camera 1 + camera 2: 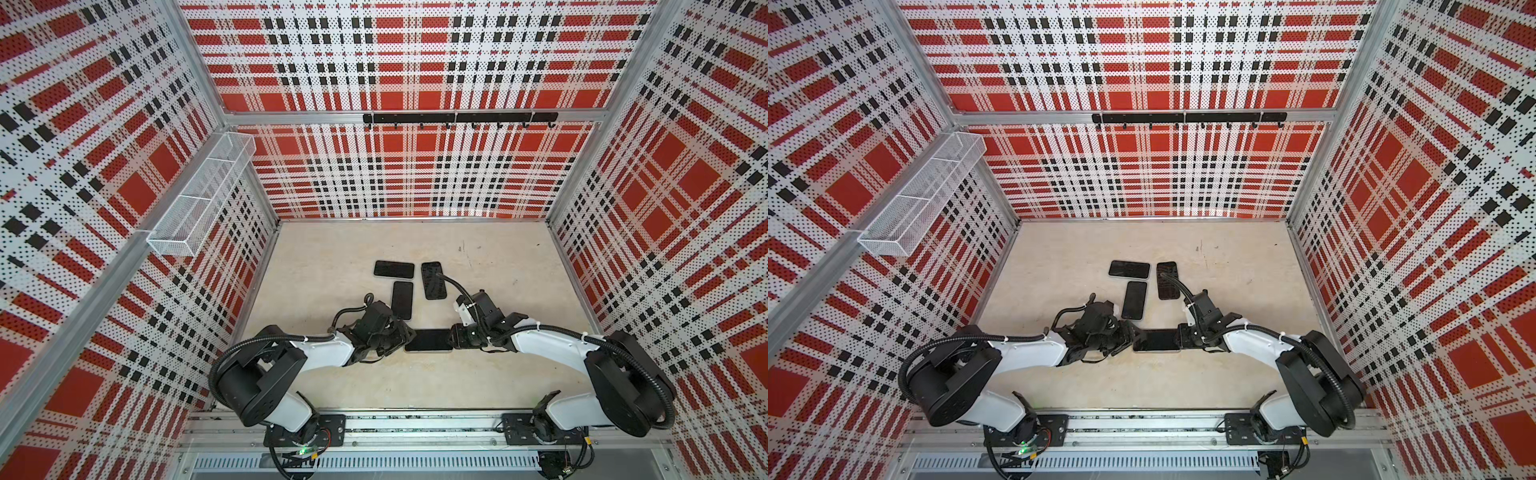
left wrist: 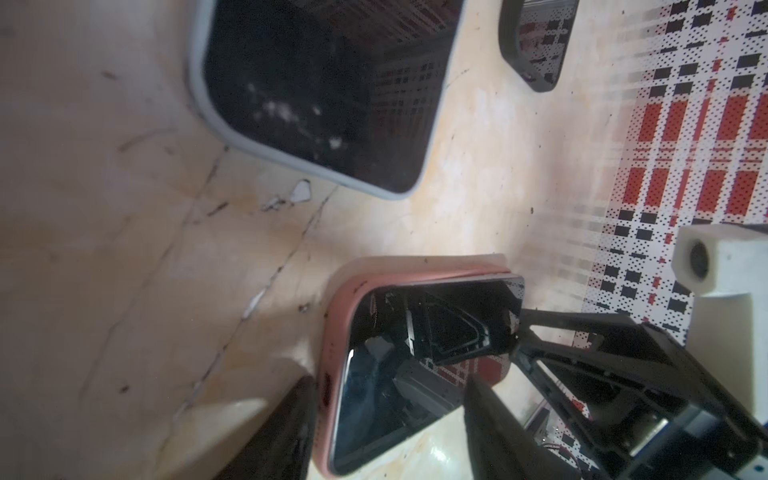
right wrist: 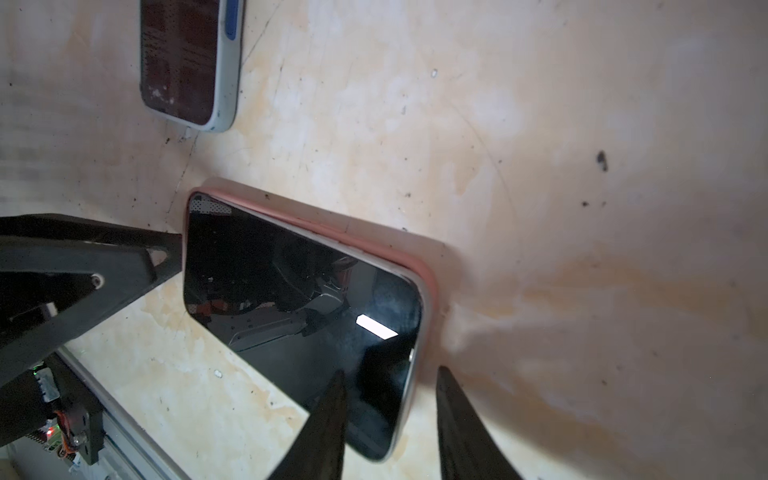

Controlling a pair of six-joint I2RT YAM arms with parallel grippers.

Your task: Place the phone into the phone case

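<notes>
The phone (image 1: 428, 340) (image 1: 1156, 340) lies screen up on the table, set in a pink phone case (image 2: 332, 332) (image 3: 430, 274). Along one long side its silver rim shows above the pink lip. My left gripper (image 1: 405, 338) (image 2: 390, 378) is at the phone's left end, jaws open astride it; one finger (image 2: 274, 432) is against the case's side and the other is over the screen. My right gripper (image 1: 453, 337) (image 3: 391, 370) is at the right end, also open. One of its fingers (image 3: 328, 424) is over the screen and the other is outside the case.
Three more dark-screened phones in cases lie just behind: one crosswise (image 1: 394, 269), one upright (image 1: 402, 300) close to my left wrist, and one (image 1: 433, 280) under my right arm's cable. A wire basket (image 1: 199, 195) hangs on the left wall and a hook rail (image 1: 459, 118) on the back wall.
</notes>
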